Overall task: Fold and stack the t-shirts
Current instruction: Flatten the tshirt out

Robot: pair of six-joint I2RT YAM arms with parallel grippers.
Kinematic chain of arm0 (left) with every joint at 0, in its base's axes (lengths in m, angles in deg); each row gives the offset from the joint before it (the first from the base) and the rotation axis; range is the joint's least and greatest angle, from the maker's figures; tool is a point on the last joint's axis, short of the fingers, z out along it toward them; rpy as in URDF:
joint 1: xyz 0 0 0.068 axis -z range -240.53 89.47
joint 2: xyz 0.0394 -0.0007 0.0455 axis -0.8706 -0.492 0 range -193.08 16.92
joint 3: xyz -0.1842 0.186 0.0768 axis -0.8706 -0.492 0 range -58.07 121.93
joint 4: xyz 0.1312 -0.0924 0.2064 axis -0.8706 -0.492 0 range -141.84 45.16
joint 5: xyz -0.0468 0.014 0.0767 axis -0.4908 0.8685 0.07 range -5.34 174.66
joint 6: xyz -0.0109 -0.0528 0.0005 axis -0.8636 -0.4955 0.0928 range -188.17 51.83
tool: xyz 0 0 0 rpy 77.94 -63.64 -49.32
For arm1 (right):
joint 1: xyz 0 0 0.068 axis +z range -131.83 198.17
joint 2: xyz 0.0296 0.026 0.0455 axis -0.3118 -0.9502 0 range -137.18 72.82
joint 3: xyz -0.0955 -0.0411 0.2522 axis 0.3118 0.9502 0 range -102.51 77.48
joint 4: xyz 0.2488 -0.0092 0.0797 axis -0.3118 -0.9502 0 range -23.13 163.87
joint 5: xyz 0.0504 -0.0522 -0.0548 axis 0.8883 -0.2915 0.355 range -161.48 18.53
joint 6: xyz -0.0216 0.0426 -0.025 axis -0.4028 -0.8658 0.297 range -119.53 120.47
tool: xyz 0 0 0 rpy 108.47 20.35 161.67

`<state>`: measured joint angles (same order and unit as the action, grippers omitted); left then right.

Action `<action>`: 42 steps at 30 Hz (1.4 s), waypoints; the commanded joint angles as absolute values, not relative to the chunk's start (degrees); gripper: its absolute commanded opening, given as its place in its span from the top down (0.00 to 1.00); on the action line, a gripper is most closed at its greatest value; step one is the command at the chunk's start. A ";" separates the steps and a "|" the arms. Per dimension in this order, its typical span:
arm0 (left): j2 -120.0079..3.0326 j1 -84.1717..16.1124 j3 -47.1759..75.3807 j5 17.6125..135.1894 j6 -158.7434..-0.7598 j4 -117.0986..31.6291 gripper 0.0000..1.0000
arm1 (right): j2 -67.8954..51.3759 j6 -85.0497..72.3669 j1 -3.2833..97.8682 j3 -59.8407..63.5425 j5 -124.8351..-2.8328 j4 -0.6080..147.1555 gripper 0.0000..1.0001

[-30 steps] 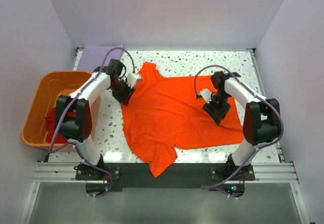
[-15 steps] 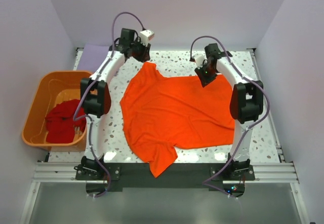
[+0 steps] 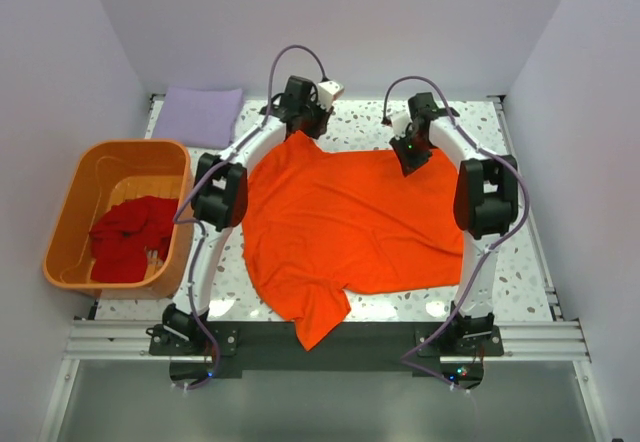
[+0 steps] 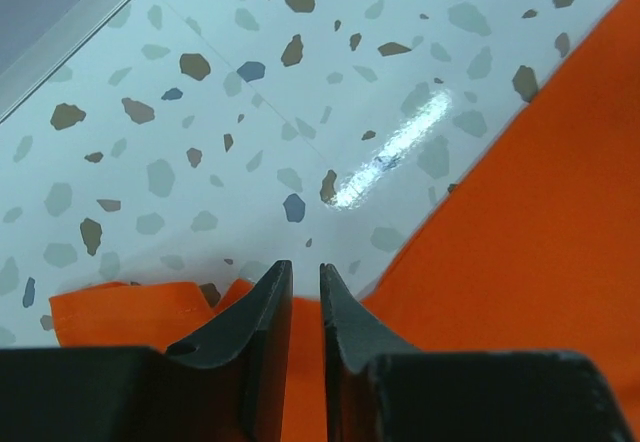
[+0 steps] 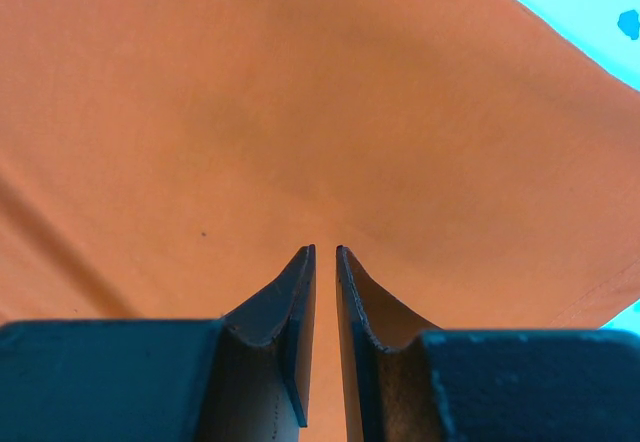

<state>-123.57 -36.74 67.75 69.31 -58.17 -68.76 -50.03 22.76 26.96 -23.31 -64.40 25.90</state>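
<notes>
**Inspector A:** What was recorded of the left end effector (image 4: pixel 305 267)?

**Inspector B:** Its jaws were found drawn narrow, just above a far corner of the orange t-shirt (image 3: pixel 340 222).

**Inspector A:** And the right end effector (image 5: pixel 325 250)?

**Inspector B:** It was likewise narrow, with orange cloth lying flat beneath the fingers. The shirt was spread on the surface (image 3: pixel 470 122), nearward of both end effectors. The lavender t-shirt (image 3: pixel 200 114) was noted left of the left end effector. The red t-shirt (image 3: pixel 125 237) was noted in the tub (image 3: pixel 70 202), farther left.

Light: bright, even, overhead | glare: streak on table (image 4: pixel 395 152) | colour: cyan cast beside orange t-shirt (image 5: pixel 300 112), right wrist
</notes>
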 commanded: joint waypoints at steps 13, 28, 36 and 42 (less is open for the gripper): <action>-129.86 -37.50 71.13 81.06 -57.45 -69.53 0.63 | -47.33 20.60 26.69 -20.78 -64.44 27.64 0.82; -127.67 -37.59 66.06 68.42 -58.59 -58.83 1.00 | -47.50 20.34 26.51 -21.04 -64.36 26.94 0.82; -127.22 -37.59 64.37 60.68 -56.49 -46.08 1.00 | -47.94 20.16 26.43 -21.65 -64.09 26.50 0.82; -126.08 -37.68 62.26 55.57 -58.50 -38.43 0.64 | -47.59 20.07 26.43 -21.83 -64.09 26.32 0.81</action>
